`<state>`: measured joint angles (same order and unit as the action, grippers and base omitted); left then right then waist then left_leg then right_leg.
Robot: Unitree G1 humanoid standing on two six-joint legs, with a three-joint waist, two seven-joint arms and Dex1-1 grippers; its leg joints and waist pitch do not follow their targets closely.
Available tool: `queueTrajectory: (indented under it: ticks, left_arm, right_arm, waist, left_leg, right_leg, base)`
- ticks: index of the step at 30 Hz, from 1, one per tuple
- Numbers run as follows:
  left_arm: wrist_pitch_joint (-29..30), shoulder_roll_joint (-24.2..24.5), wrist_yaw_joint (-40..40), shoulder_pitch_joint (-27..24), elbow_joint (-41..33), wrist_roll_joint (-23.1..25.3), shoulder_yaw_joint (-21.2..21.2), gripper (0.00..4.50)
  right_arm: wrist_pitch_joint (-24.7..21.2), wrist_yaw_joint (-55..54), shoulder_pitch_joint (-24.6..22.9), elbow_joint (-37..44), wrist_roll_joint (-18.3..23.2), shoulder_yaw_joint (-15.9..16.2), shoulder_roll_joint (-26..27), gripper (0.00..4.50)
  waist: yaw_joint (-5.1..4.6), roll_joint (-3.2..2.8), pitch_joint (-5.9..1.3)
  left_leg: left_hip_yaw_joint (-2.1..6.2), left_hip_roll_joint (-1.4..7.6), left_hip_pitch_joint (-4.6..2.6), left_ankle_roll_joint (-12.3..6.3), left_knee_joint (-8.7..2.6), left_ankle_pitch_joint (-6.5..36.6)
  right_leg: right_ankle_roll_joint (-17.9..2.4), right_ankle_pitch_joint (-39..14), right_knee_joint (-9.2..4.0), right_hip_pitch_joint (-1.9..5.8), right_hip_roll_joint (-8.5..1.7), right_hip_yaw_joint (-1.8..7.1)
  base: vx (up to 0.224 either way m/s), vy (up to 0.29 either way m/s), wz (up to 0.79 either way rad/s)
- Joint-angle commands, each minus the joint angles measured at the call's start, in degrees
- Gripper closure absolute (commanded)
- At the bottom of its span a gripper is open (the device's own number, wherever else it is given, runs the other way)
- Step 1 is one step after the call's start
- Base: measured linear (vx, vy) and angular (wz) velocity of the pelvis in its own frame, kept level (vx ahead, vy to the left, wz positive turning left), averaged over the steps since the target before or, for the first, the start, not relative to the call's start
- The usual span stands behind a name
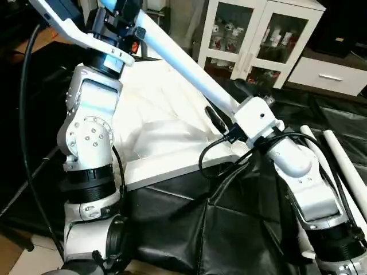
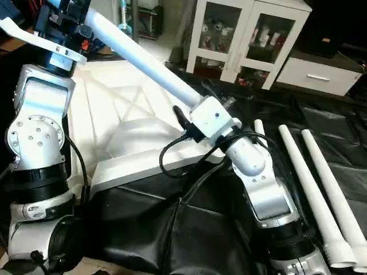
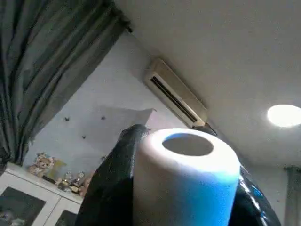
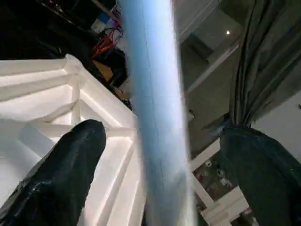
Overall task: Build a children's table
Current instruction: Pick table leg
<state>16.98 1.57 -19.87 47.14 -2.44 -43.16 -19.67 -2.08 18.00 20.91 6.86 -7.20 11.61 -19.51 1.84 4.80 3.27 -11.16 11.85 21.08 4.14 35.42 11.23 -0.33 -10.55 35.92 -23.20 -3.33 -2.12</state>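
Note:
The children's table tabletop (image 1: 163,134) lies underside up on the black cover, its X ribs showing. One long white leg (image 1: 183,60) slants from its corner up toward the far left. My left gripper (image 1: 121,22) is shut on the leg's upper end, whose open tube mouth (image 3: 188,143) sits between the black fingers (image 3: 115,179). My right gripper (image 1: 229,104) is at the leg's lower part, near the tabletop's corner. It stands open, with its two fingers (image 4: 70,160) wide apart on either side of the leg (image 4: 157,117) and not touching it.
Three more white legs (image 2: 307,192) lie side by side on the black cover (image 1: 229,229) at my right. A white glass-door cabinet (image 1: 258,34) and a low drawer unit (image 1: 327,71) stand behind. My silver forearms fill the near foreground.

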Motion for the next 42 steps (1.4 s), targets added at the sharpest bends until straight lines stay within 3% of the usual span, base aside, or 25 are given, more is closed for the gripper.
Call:
queueTrajectory:
  ticks: [1,4,5,7,9,10,13,14,15,17,18,20,22,24,29,30,34,35,38,40,42]
  left_arm:
    - [-0.43,0.41,-0.08,1.85,-0.42,-2.22,-0.54,3.21]
    - [0.48,1.84,-1.89,1.93,-0.49,-3.57,-0.98,3.21]
    - [1.19,3.51,-3.10,2.55,-0.24,-4.91,-1.87,3.21]
    - [1.57,4.04,-3.44,2.76,-0.19,-5.69,-2.21,3.21]
    - [4.65,5.87,-4.37,4.00,-0.71,-11.08,-4.17,3.21]
    - [4.65,5.87,-4.37,4.00,-0.71,-11.08,-4.17,3.21]
    - [9.29,8.14,-5.68,6.25,-2.45,-19.07,-6.46,3.21]
    - [10.48,8.56,-5.19,7.23,-3.36,-22.53,-6.86,3.21]
    - [11.02,8.85,-4.88,7.60,-4.08,-24.07,-6.96,3.21]
    - [11.69,9.12,-4.55,7.88,-4.95,-25.72,-7.03,3.21]
    - [12.34,9.56,-4.47,8.00,-5.87,-26.93,-6.71,3.21]
    - [12.94,9.82,-4.44,8.28,-6.76,-28.26,-6.29,3.21]
    - [13.83,9.81,-3.87,9.37,-8.17,-30.32,-5.81,3.21]
    - [14.32,9.88,-3.71,9.74,-8.75,-31.13,-5.58,3.21]
    - [15.66,10.53,-3.25,9.88,-9.30,-32.09,-5.64,3.21]
    - [15.96,10.71,-2.76,9.81,-9.52,-32.82,-5.64,3.21]
    - [16.47,11.59,-1.24,8.96,-10.32,-34.10,-5.44,3.21]
    - [16.50,11.77,-1.03,8.76,-10.42,-34.11,-5.36,3.21]
    - [16.57,12.09,-0.68,7.67,-10.30,-33.77,-5.20,3.22]
    - [16.21,12.49,-0.90,7.13,-10.06,-31.96,-4.95,3.22]
    - [14.42,13.68,-1.45,6.19,-8.19,-25.17,-3.64,3.22]
  right_arm:
    - [1.24,-0.69,-0.89,1.46,-1.69,-0.11,-0.38,0.21]
    - [4.78,-3.33,-2.36,1.85,-4.58,0.84,-0.86,0.21]
    - [8.27,-2.64,-4.42,3.53,-3.71,1.16,-1.19,0.21]
    - [9.24,-2.33,-5.05,4.09,-3.33,1.21,-1.25,0.21]
    - [10.40,-1.09,-8.19,5.77,-2.37,0.83,-2.14,0.21]
    - [10.40,-1.09,-8.19,5.77,-2.37,0.83,-2.14,0.21]
    - [11.16,0.52,-13.21,5.80,-2.34,0.33,-3.97,0.21]
    - [11.64,0.08,-14.86,6.09,-2.32,-0.62,-4.23,0.21]
    - [11.51,-0.35,-15.72,6.59,-1.90,-1.30,-4.00,0.21]
    - [11.43,-0.69,-16.60,7.20,-1.47,-1.85,-3.84,0.21]
    - [11.61,-0.28,-17.43,7.42,-1.05,-1.68,-4.12,0.21]
    - [11.68,0.30,-18.07,6.81,-1.19,-1.10,-4.68,0.21]
    - [12.51,0.76,-18.84,4.89,-2.44,-0.28,-5.79,0.21]
    - [12.98,0.92,-19.11,4.35,-2.54,-0.18,-6.05,0.21]
    - [12.74,1.29,-18.65,4.50,-2.22,-0.46,-5.81,0.21]
    - [12.71,1.36,-18.45,4.54,-2.22,-0.54,-5.67,0.21]
    - [13.48,1.88,-17.88,5.01,-2.01,-0.37,-5.09,0.21]
    - [13.80,1.89,-17.86,5.04,-1.85,-0.21,-5.14,0.21]
    - [14.26,1.94,-17.68,4.84,-2.12,0.06,-5.30,0.21]
    - [14.30,2.07,-17.61,4.79,-2.09,0.06,-5.29,0.21]
    - [13.96,3.30,-17.28,5.22,-1.27,0.38,-5.24,0.21]
  waist:
    - [-0.07,-0.85,-3.94]
    - [0.05,-0.92,-3.86]
    - [0.05,-0.93,-3.85]
    - [0.05,-1.11,-3.77]
    - [0.08,-1.33,-3.70]
    - [0.08,-1.33,-3.70]
    - [0.32,-1.15,-3.56]
    - [0.42,-0.75,-3.52]
    - [0.30,-0.46,-3.18]
    - [0.20,-0.54,-3.10]
    - [0.11,-0.19,-2.95]
    - [0.15,-0.39,-2.92]
    - [0.04,0.14,-2.87]
    - [-0.02,-0.02,-2.81]
    - [-0.11,0.22,-2.82]
    - [-0.15,0.52,-2.78]
    - [-0.14,0.35,-2.83]
    - [-0.14,0.65,-2.83]
    - [-0.10,0.56,-2.75]
    - [-0.13,0.60,-2.69]
    - [-0.23,0.54,-2.74]
  left_leg:
    - [0.72,1.08,-0.86,1.36,-3.96,8.90]
    - [0.63,0.97,-0.88,1.75,-3.96,8.68]
    - [0.59,0.99,-0.95,1.79,-3.91,9.15]
    - [0.67,0.99,-0.98,1.97,-4.05,10.20]
    - [0.66,0.95,-1.10,2.42,-4.06,11.64]
    - [0.66,0.95,-1.10,2.42,-4.06,11.64]
    - [0.65,0.95,-1.03,2.36,-4.12,12.75]
    - [0.66,0.93,-0.92,2.24,-4.12,12.73]
    - [0.64,0.96,-0.73,2.24,-4.20,13.07]
    - [0.59,0.93,-0.76,2.11,-4.17,14.07]
    - [0.57,0.90,-0.73,2.11,-4.16,14.40]
    - [0.63,0.94,-0.75,2.20,-4.15,14.58]
    - [0.59,0.93,-0.61,2.21,-4.12,14.00]
    - [0.63,0.95,-0.62,2.33,-4.15,14.02]
    - [0.67,0.95,-0.62,2.19,-4.13,13.54]
    - [0.61,0.94,-0.62,2.17,-4.10,13.50]
    - [0.67,1.01,-0.60,2.66,-4.16,12.89]
    - [0.64,1.01,-0.57,2.62,-4.14,12.71]
    - [0.64,1.06,-0.70,2.94,-4.20,13.04]
    - [0.66,1.07,-0.67,3.03,-4.28,13.56]
    - [0.70,1.09,-0.71,2.97,-4.30,13.98]
  right_leg:
    - [-8.60,-3.60,-3.49,2.83,-2.89,2.31]
    - [-8.52,-4.23,-3.45,2.77,-2.91,2.33]
    - [-8.07,-4.71,-3.51,2.72,-2.90,2.38]
    - [-7.65,-5.55,-3.53,2.71,-2.80,2.32]
    - [-7.57,-6.55,-3.48,2.60,-2.71,2.29]
    - [-7.57,-6.55,-3.48,2.60,-2.71,2.29]
    - [-8.08,-7.43,-3.58,2.50,-2.66,2.28]
    - [-8.12,-7.93,-3.59,2.56,-2.70,2.24]
    - [-8.02,-8.82,-3.70,2.43,-2.73,2.25]
    - [-7.29,-11.37,-3.99,2.34,-2.75,2.27]
    - [-6.54,-13.18,-4.17,2.26,-2.72,2.30]
    - [-5.96,-14.35,-4.22,2.19,-2.77,2.33]
    - [-5.22,-14.51,-4.33,2.19,-2.64,2.33]
    - [-5.01,-14.75,-4.30,2.11,-2.64,2.31]
    - [-4.21,-14.69,-4.24,2.07,-2.57,2.31]
    - [-4.19,-14.60,-4.29,2.01,-2.54,2.32]
    - [-4.73,-12.74,-4.01,2.09,-2.57,2.32]
    - [-4.71,-12.49,-3.95,2.15,-2.55,2.33]
    - [-4.39,-12.88,-4.03,2.07,-2.55,2.34]
    - [-4.06,-13.62,-4.13,2.06,-2.54,2.35]
    - [-3.49,-14.34,-4.27,2.03,-2.53,2.35]
  base:
    - [0.000,0.000,0.00]
    - [0.000,0.000,0.00]
    - [0.000,0.000,0.00]
    - [0.000,0.000,0.00]
    - [0.000,0.000,0.00]
    - [0.000,0.000,0.00]
    - [0.000,0.000,0.00]
    - [0.000,0.000,0.00]
    - [0.000,0.000,0.00]
    - [0.000,0.000,0.00]
    - [0.000,0.000,0.00]
    - [0.000,0.000,0.00]
    - [0.000,0.000,0.00]
    - [0.000,0.000,0.00]
    - [0.000,0.000,0.00]
    - [0.000,0.000,0.00]
    - [0.000,0.000,0.00]
    - [0.000,0.000,0.00]
    - [0.000,0.000,0.00]
    - [0.000,0.000,0.00]
    - [0.000,0.000,0.00]
